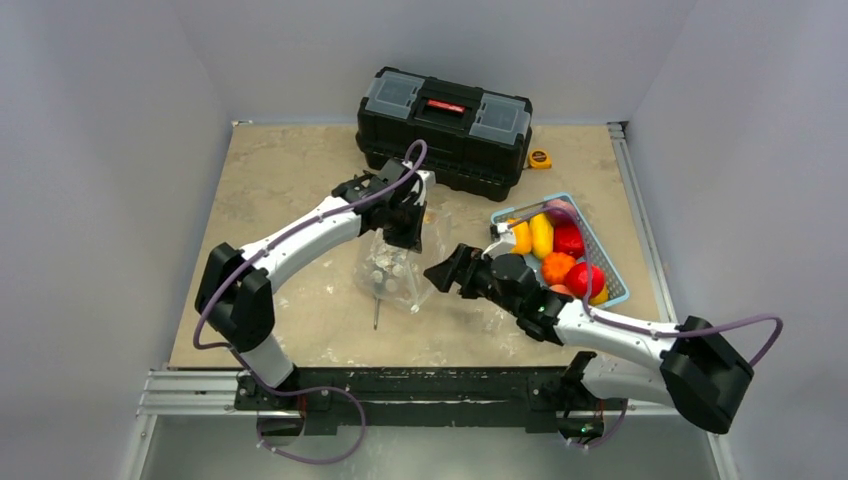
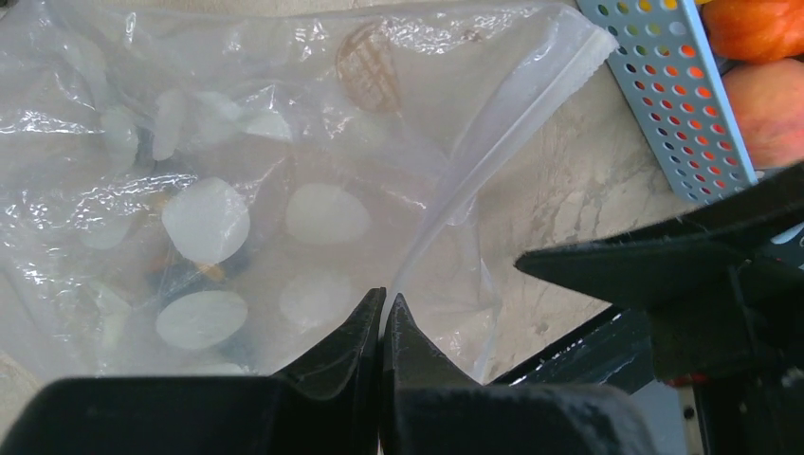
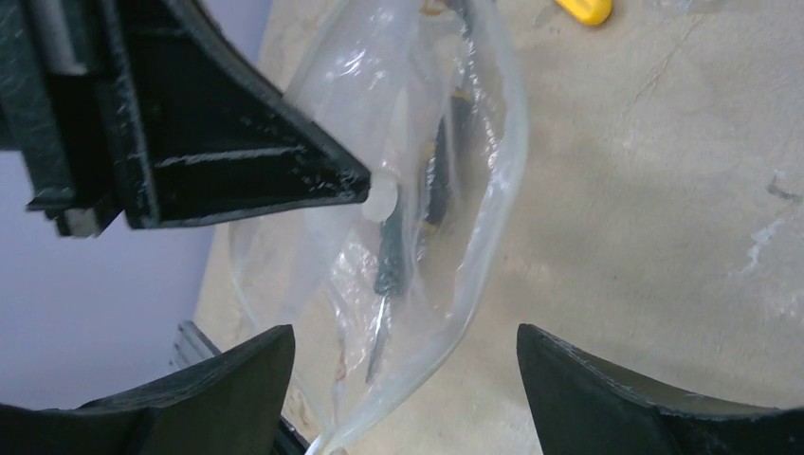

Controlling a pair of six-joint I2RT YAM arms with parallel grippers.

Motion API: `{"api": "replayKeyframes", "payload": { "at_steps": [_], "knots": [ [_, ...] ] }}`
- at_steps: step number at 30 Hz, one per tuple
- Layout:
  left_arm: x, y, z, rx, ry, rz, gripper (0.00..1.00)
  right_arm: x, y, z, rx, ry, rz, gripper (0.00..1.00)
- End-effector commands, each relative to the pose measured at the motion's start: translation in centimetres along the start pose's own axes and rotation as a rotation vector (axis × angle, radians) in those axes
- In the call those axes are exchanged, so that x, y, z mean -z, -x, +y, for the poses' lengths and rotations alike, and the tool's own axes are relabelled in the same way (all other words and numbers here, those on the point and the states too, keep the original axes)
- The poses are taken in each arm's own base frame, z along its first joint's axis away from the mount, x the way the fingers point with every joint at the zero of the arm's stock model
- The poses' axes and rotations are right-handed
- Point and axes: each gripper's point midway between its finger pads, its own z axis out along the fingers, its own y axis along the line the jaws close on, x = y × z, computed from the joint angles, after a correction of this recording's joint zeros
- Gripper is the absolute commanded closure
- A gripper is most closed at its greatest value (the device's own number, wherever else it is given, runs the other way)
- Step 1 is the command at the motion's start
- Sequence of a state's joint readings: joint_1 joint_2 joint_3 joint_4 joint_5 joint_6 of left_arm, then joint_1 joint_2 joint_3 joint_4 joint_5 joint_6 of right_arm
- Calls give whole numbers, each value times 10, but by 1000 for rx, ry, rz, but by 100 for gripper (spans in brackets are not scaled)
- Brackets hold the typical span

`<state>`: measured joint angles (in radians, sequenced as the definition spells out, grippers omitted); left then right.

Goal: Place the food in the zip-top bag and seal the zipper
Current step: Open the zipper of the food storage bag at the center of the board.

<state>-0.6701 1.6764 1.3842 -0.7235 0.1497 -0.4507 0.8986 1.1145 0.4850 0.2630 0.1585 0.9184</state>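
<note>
1. Overhead, the bag (image 1: 393, 275) stands near the middle of the tabletop (image 1: 290, 170). The left gripper (image 1: 405, 228) is closed on the plastic of its top edge.
2. The right gripper (image 1: 443, 270) lies just beside the bag on its right, its jaws spread and holding nothing.
3. The food (image 1: 560, 255), in yellow, red and orange pieces, lies in the blue basket (image 1: 612, 270) at the right, apart from the bag. A black toolbox (image 1: 445, 120) stands at the far edge.
4. Left wrist view: the left gripper (image 2: 384, 318) has its fingers tip to tip with clear film of the bag (image 2: 237, 171) pinched between them. White dots show across the bag's face.
5. The zipper (image 2: 502, 133) runs diagonally from the bag's upper right corner down toward the pinch. To its right stands the perforated wall of the basket (image 2: 664, 95), with orange and peach food (image 2: 768, 104) behind it.
6. Right wrist view: the right gripper (image 3: 406, 336) has its jaws wide apart, grasping nothing. The mouth of the bag (image 3: 474, 190) gapes open ahead of them.
7. One finger (image 3: 237, 161) of the left gripper holds the bag's rim at the upper left. Dark rods (image 3: 389, 256) lie behind the bag.
</note>
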Motion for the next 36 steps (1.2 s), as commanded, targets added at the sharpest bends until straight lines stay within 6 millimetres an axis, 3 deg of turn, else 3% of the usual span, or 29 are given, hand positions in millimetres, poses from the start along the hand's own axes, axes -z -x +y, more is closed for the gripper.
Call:
{"api": "replayKeyframes", "payload": {
  "at_steps": [1, 6, 9, 13, 18, 22, 24, 30, 31, 36],
  "knots": [
    [25, 19, -20, -38, -72, -80, 100, -4, 28, 30, -76, 274, -82, 14],
    [29, 19, -25, -41, -100, -82, 100, -15, 26, 29, -36, 353, -44, 21],
    [33, 20, -27, -45, -108, -89, 100, -22, 24, 25, -38, 346, -35, 32],
    [37, 21, -26, -57, -103, -106, 100, -22, 27, 17, -91, 359, -75, 36],
    [42, 24, -25, -80, -99, -128, 100, -20, 32, 29, -97, 440, -83, 46],
    [49, 27, -25, -100, -99, -157, 100, -16, 40, 34, -94, 462, -110, 85],
    [52, 28, -22, -109, -84, -172, 100, -16, 42, 30, -84, 428, -114, 98],
    [59, 30, -16, -126, -48, -196, 100, -13, 54, 20, -15, 324, -153, 100],
    [60, 31, -14, -125, -37, -200, 98, -12, 55, 21, -6, 317, -151, 100],
    [61, 30, -17, -133, -51, -200, 64, -7, 60, 31, -13, 327, -151, 100]
  ]
}}
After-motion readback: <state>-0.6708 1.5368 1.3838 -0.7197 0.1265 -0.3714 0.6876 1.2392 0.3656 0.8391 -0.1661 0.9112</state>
